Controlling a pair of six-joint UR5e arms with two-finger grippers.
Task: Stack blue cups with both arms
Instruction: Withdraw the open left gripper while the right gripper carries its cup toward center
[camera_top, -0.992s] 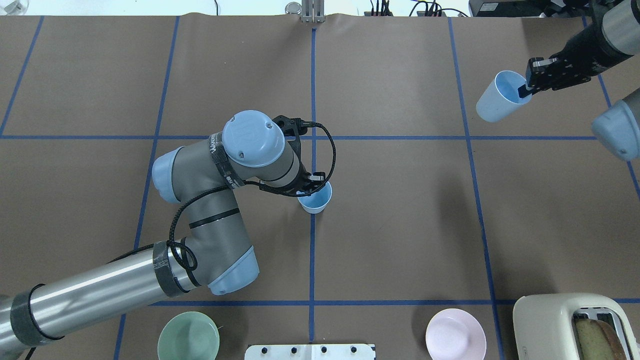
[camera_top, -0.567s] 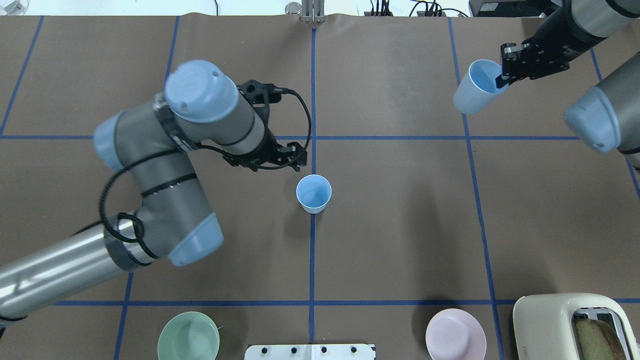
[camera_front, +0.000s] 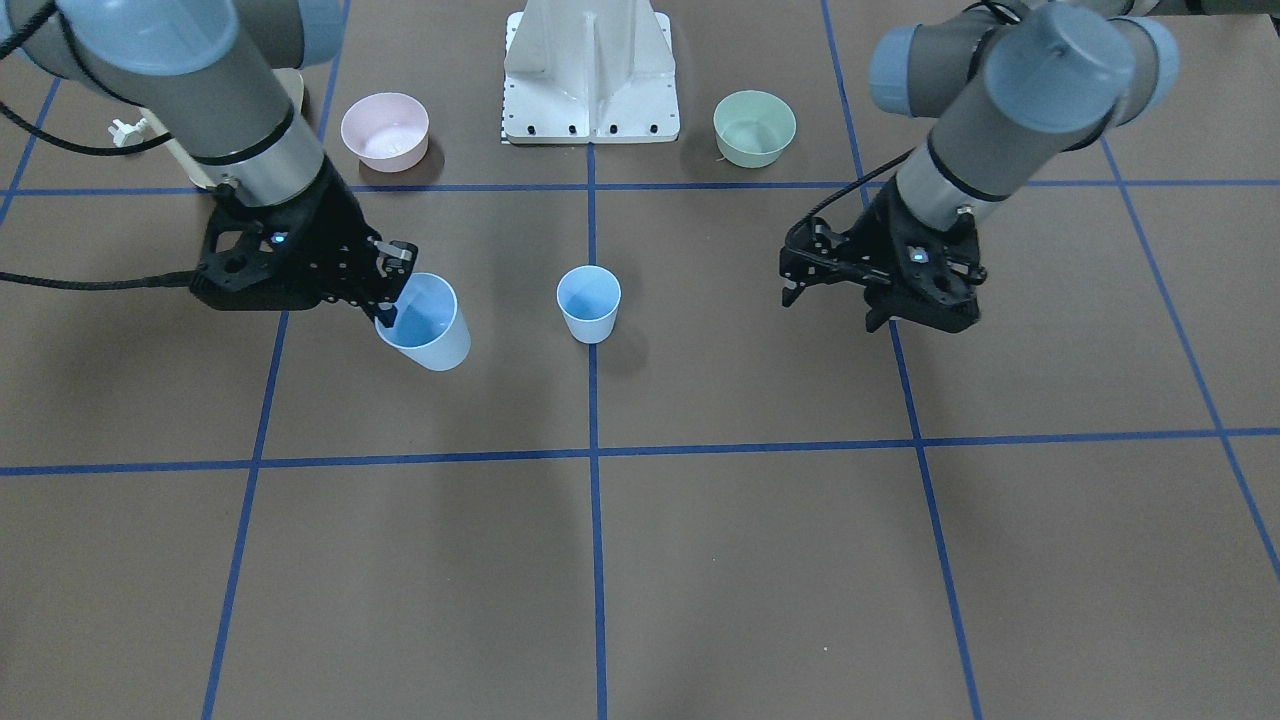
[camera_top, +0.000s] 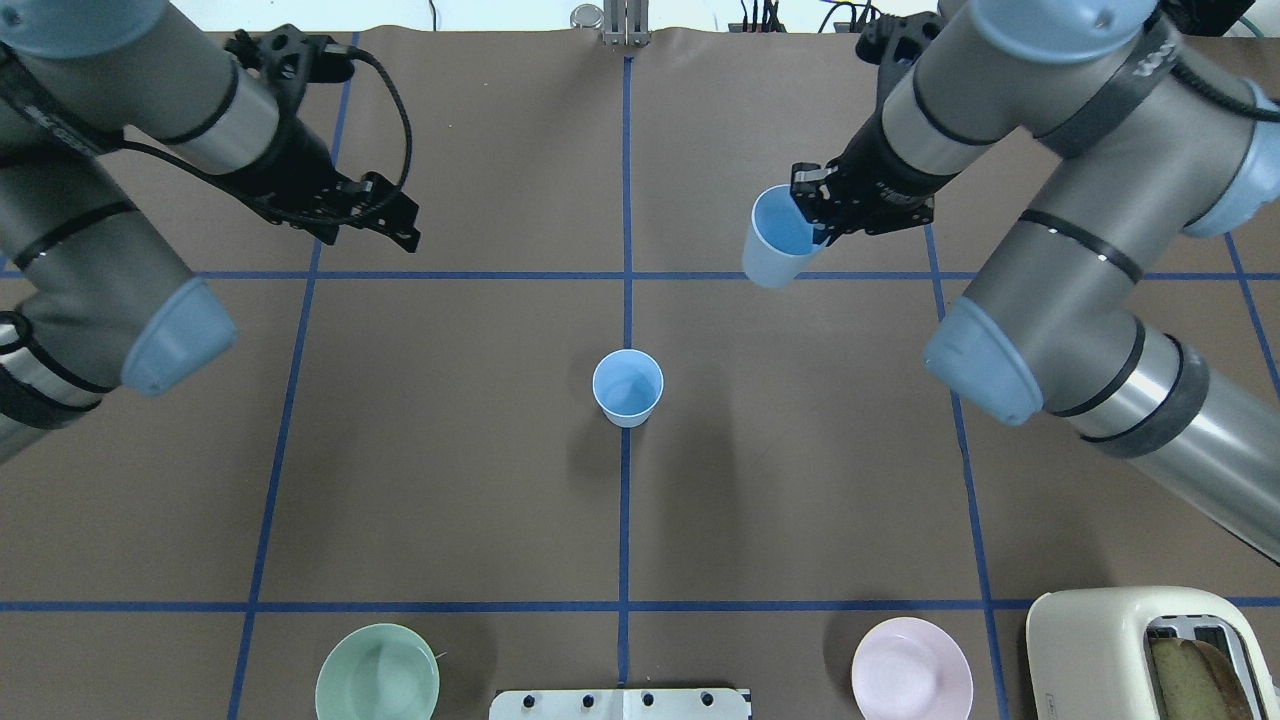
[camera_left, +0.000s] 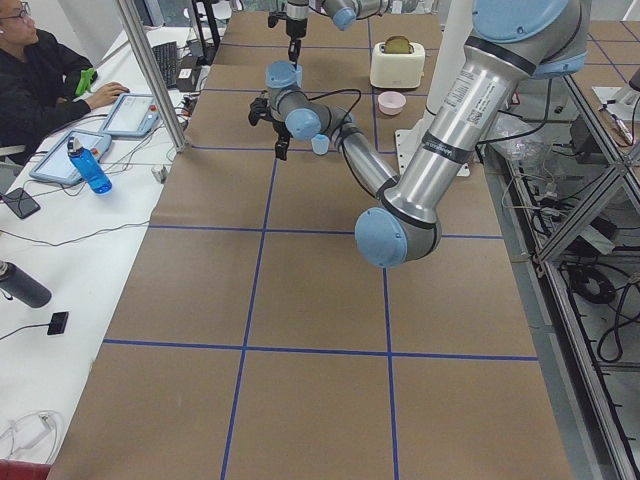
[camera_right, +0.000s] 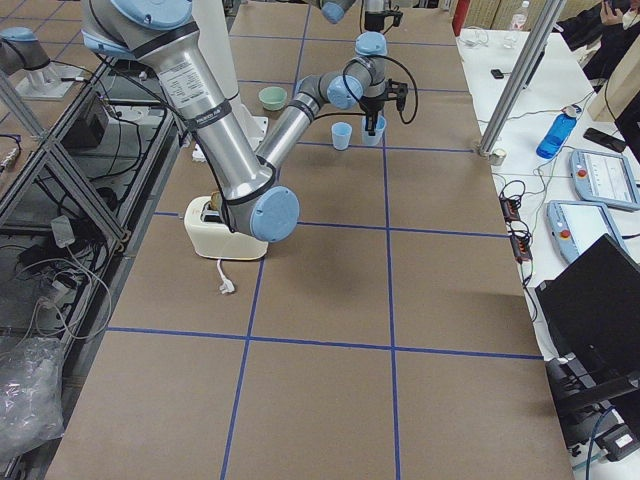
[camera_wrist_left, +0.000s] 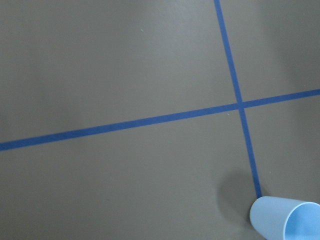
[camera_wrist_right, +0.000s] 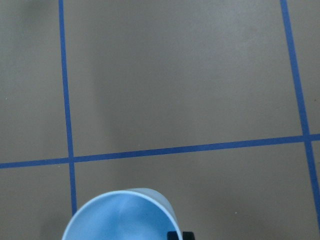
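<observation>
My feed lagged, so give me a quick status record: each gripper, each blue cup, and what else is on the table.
right gripper: shut on the held cup's rim, one finger inside
held cup: lifted off the table, tilted, apart from the standing cup
standing cup: upright on the centre blue line, nothing touching it
left gripper: open, empty, off to its own side
stacked: not yet
other: mint-green bowl, pink bowl, toaster

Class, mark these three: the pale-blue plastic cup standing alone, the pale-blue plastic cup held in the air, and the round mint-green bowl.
Standing pale-blue cup (camera_top: 627, 388): overhead view, inside floor.
Held pale-blue cup (camera_top: 765, 268): overhead view, outer side wall.
Mint-green bowl (camera_top: 377, 680): overhead view, bare inside.
</observation>
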